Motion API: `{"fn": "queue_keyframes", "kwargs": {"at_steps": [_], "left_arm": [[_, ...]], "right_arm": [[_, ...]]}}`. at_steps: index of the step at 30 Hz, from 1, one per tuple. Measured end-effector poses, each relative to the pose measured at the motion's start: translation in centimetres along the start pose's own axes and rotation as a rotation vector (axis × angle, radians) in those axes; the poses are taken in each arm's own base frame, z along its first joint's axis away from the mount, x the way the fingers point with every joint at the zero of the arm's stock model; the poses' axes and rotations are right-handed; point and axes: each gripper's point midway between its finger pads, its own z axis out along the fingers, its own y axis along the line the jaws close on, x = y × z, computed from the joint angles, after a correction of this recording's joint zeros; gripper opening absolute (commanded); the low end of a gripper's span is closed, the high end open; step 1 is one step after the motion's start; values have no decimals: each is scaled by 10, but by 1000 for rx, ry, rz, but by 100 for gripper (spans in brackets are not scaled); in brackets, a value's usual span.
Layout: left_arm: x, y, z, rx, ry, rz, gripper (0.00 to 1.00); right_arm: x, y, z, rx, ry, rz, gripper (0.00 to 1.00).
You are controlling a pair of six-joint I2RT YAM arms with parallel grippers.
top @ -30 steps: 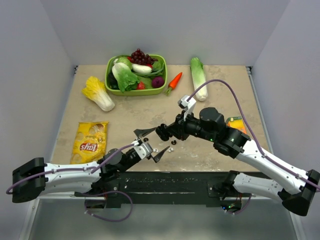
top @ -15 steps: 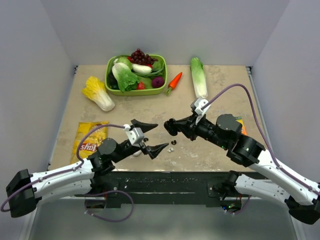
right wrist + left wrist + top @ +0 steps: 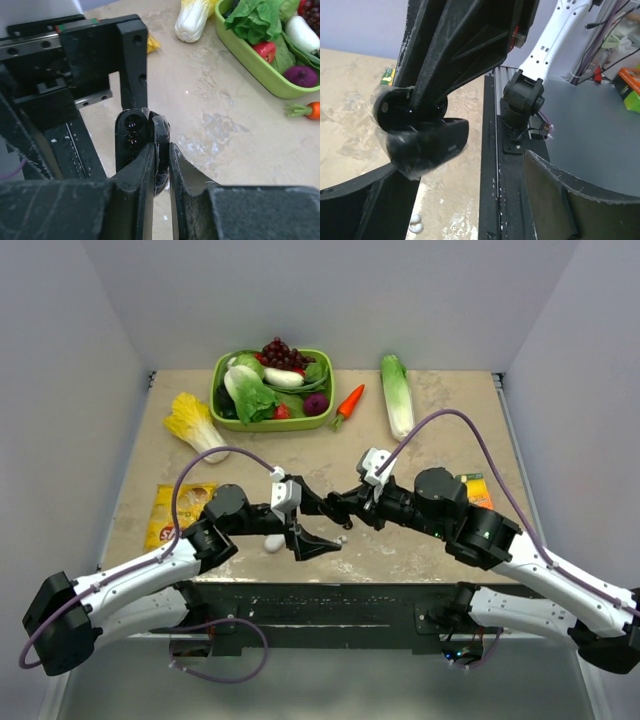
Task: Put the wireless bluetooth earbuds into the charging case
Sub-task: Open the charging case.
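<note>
My right gripper (image 3: 335,508) (image 3: 161,150) is shut on a small black piece (image 3: 134,136) with two round glossy sockets, wrapped in clear film, held above the table. My left gripper (image 3: 315,522) (image 3: 465,210) is open wide. Its fingers (image 3: 555,200) straddle the right gripper's tip and the black piece (image 3: 422,142). A white oval thing lies on the table, beside and below the left wrist. Two tiny white earbuds (image 3: 343,538) (image 3: 414,225) lie together on the table under the grippers.
At the back is a green bowl (image 3: 270,427) of vegetables, with a cabbage (image 3: 197,427), a carrot (image 3: 348,405) and a long lettuce (image 3: 397,395) around it. A yellow chips bag (image 3: 170,515) lies left, an orange packet (image 3: 472,487) right. A black rail (image 3: 330,600) lines the near edge.
My left gripper has lifted and swung right, up to the right gripper's tip, its jaws a little narrower. The right gripper drew back to the right, then came left again, still shut.
</note>
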Motion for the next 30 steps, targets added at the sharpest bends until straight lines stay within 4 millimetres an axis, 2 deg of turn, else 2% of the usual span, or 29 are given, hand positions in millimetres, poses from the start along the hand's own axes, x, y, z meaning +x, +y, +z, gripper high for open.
{"fn": "queue_keyframes", "kwargs": {"at_steps": [7, 10, 16, 17, 21, 25, 30], "left_arm": [[4, 1, 3, 47, 26, -20, 80], [2, 3, 2, 47, 23, -17, 76], [0, 4, 1, 47, 15, -25, 61], [-1, 4, 1, 47, 13, -26, 53], [-4, 6, 1, 41, 1, -24, 42], [-6, 8, 1, 39, -8, -31, 36], [-4, 7, 1, 52, -4, -39, 15]], "right_arm": [[4, 10, 1, -37, 25, -23, 0], [4, 10, 1, -37, 25, -24, 0], [6, 12, 4, -49, 38, -27, 0], [7, 13, 4, -55, 40, -26, 0], [7, 16, 5, -68, 43, -27, 0], [5, 17, 4, -73, 38, -30, 0], [6, 17, 4, -74, 40, -31, 0]]}}
